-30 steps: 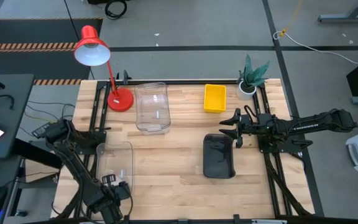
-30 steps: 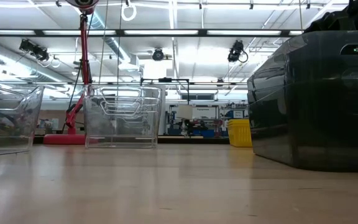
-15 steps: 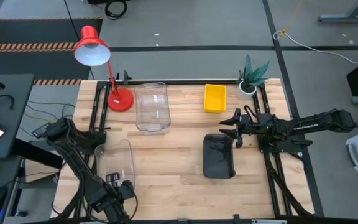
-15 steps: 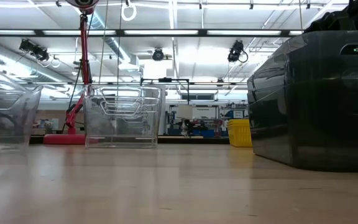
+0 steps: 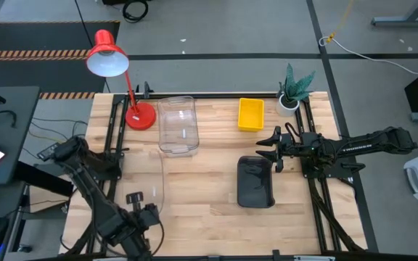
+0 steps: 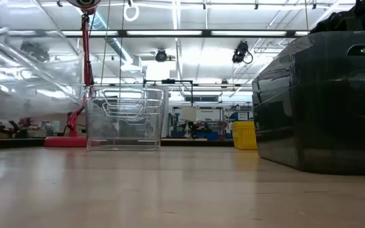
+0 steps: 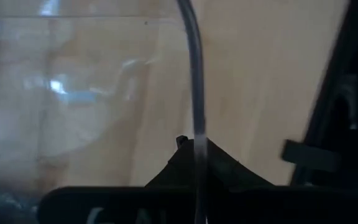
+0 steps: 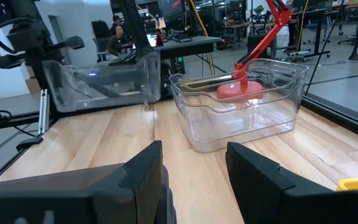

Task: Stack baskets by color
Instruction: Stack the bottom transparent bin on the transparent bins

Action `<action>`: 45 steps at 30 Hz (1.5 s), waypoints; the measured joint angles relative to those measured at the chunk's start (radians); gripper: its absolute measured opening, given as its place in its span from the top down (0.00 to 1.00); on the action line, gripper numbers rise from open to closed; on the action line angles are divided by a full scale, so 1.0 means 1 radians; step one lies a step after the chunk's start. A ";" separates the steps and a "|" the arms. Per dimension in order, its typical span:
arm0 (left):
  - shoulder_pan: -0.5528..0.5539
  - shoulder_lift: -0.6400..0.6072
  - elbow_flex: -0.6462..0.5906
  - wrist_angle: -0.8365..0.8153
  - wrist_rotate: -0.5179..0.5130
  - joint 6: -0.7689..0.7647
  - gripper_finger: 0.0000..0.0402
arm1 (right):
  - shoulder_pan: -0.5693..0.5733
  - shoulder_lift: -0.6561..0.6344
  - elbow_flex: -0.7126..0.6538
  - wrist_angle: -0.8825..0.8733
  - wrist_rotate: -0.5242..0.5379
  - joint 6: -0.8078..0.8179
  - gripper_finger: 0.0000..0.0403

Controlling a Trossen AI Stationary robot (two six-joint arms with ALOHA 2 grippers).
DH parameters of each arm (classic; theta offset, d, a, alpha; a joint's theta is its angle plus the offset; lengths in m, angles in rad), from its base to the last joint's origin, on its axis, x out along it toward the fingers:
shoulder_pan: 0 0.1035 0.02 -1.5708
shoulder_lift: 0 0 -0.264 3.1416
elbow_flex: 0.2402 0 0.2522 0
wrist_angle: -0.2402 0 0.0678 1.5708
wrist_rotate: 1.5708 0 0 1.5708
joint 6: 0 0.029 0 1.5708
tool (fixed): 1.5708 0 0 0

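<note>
1. The left gripper (image 5: 138,214), at the near left corner of the wooden bench (image 5: 209,210), has its fingers clenched on the thin wall of a clear transparent plastic basket (image 5: 141,181). It is pinched at the rim, likely so it can be carried, and hangs tilted off the bench.
2. The dark grey plastic basket stack (image 5: 255,181) sits near the middle right, already grouped.
3. The right gripper (image 5: 270,147) waits just beyond it, fingers released and holding nothing.
4. The nested clear transparent baskets (image 5: 177,125) sit farther back, the probable destination.
5. The small bright yellow basket (image 5: 250,114) lies at the far edge.
</note>
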 joint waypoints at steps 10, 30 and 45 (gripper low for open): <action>0.083 -0.001 0.009 -0.070 0.057 0.127 0.99 | 0.000 0.000 0.000 0.000 0.000 0.000 0.55; 0.219 -0.006 0.265 -0.258 -0.111 0.348 0.99 | 0.000 0.000 0.000 0.000 0.000 0.000 0.55; 0.509 -0.006 0.264 -0.257 -0.136 0.659 0.98 | 0.000 0.000 0.000 0.000 0.000 0.000 0.55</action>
